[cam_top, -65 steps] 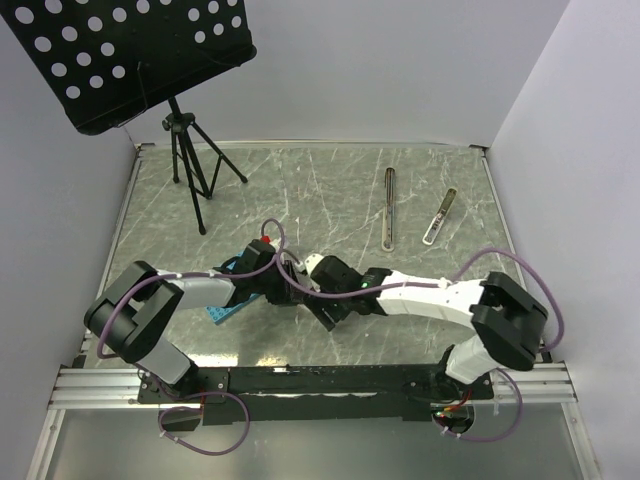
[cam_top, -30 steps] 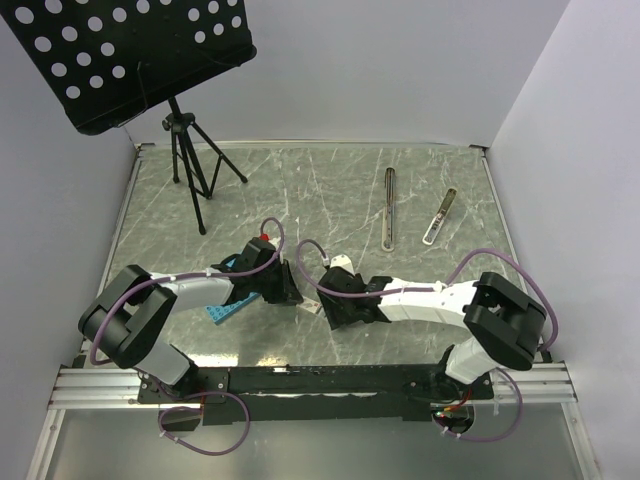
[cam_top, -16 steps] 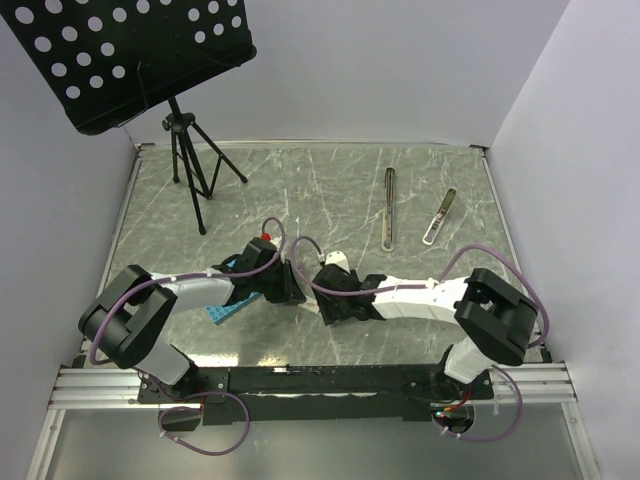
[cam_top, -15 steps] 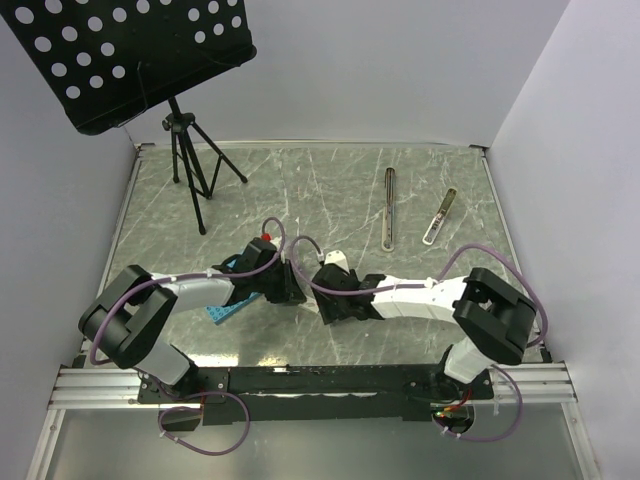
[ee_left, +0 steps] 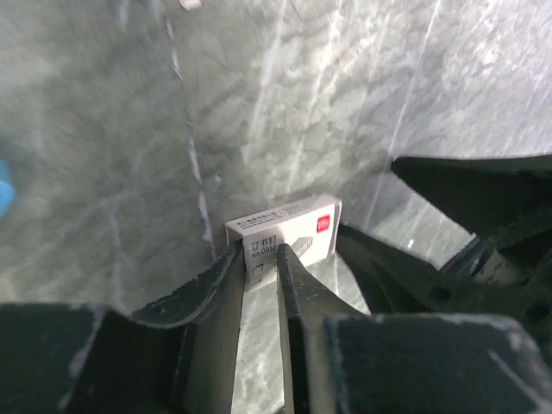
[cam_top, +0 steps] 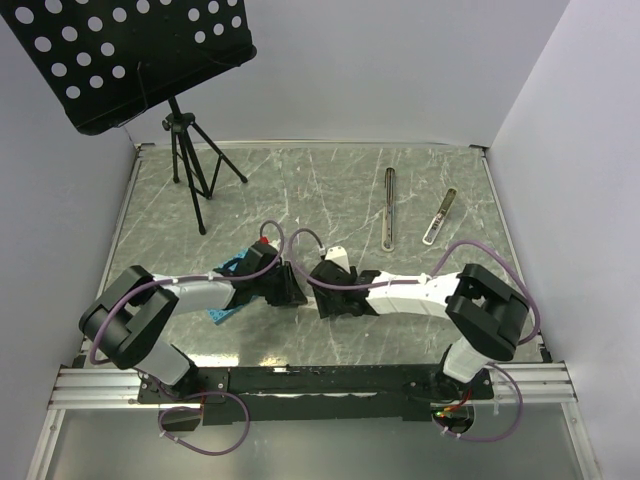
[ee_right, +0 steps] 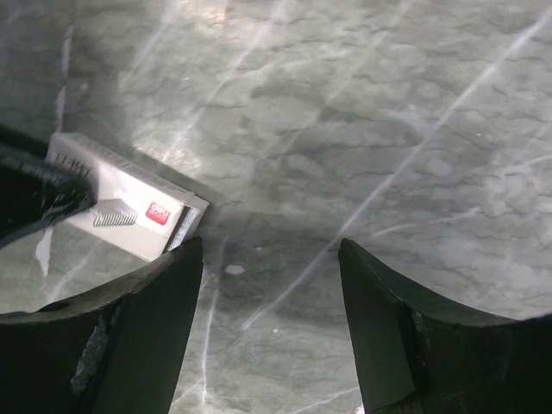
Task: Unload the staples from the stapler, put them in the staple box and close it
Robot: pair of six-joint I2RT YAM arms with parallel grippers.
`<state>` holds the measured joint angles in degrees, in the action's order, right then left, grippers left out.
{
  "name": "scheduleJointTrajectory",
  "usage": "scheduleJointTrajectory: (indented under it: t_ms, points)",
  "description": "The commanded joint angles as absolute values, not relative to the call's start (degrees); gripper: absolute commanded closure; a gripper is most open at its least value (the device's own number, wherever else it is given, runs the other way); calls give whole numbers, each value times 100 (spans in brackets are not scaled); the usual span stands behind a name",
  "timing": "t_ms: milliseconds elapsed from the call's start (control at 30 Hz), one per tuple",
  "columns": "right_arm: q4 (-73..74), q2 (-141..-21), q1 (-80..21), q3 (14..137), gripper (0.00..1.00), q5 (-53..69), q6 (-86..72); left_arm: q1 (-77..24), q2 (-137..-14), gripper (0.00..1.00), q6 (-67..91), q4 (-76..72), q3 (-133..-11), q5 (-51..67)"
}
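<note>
The stapler (cam_top: 439, 216), slim and silvery with a dark end, lies at the back right of the table, far from both grippers. My left gripper (cam_top: 296, 291) (ee_left: 259, 259) is shut on the end of a small white staple box (ee_left: 285, 228) with a red logo, low on the table. The box also shows in the right wrist view (ee_right: 121, 207), with its open end toward my right gripper. My right gripper (cam_top: 319, 300) (ee_right: 269, 259) is open and empty, its left finger just beside the box's open end.
A longer slim metal bar (cam_top: 389, 207) lies left of the stapler. A blue studded plate (cam_top: 217, 314) lies under my left arm. A black perforated music stand (cam_top: 130, 50) on a tripod (cam_top: 192, 165) stands at the back left.
My right gripper has turned, close up to my left gripper and the staple box. My left gripper has stayed almost in place.
</note>
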<state>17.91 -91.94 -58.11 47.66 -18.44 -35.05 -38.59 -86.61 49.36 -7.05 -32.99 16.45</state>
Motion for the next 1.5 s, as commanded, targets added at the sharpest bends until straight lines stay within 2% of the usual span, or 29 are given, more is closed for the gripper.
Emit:
scheduleJointTrajectory:
  t_ms: [0,233,267,400,500,600,633,733,833,900,967,1067,1467]
  points:
    - [2364,-8922,-5590,4483,27,-1969,-3893,-4096,-8430,73,5405,-879,-3182,1784]
    - [2602,-8148,-5555,4535,27,-1820,-4087,-4236,-8016,70,6081,-836,-3023,1776]
    - [2593,-8060,-5572,4587,27,-1793,-4096,-4245,-7911,66,6117,-765,-3023,1706]
    - [2409,-8007,-5634,4790,25,-1600,-4017,-4254,-7061,56,6091,-124,-3181,1065]
    - [2347,-8138,-5695,5018,23,-1494,-3894,-4245,-6341,55,6003,403,-3278,397]
    - [2303,-8349,-5756,5264,17,-1485,-3771,-4245,-5532,55,5889,869,-3278,-217]
    - [2311,-8480,-5783,5317,11,-1451,-3710,-4245,-5311,54,5802,940,-3270,-342]
    - [2329,-8770,-5836,5554,6,-1415,-3595,-4254,-4458,48,5452,1116,-3199,-562]
    - [2426,-9104,-5888,5783,6,-1511,-3507,-4254,-3746,38,4960,1353,-3287,-729]
    - [2540,-9272,-5906,5958,6,-1555,-3472,-4245,-3342,25,4677,1571,-3427,-852]
    - [2689,-9491,-5985,6134,6,-1652,-3454,-4236,-3165,1,4422,1897,-3603,-1404]
    - [2830,-9676,-6055,6284,6,-1767,-3393,-4245,-2919,3,4148,2372,-3971,-2073]
    - [2830,-10072,-6091,6495,5,-1556,-3313,-4245,-2874,3,3516,2400,-4157,-2250]
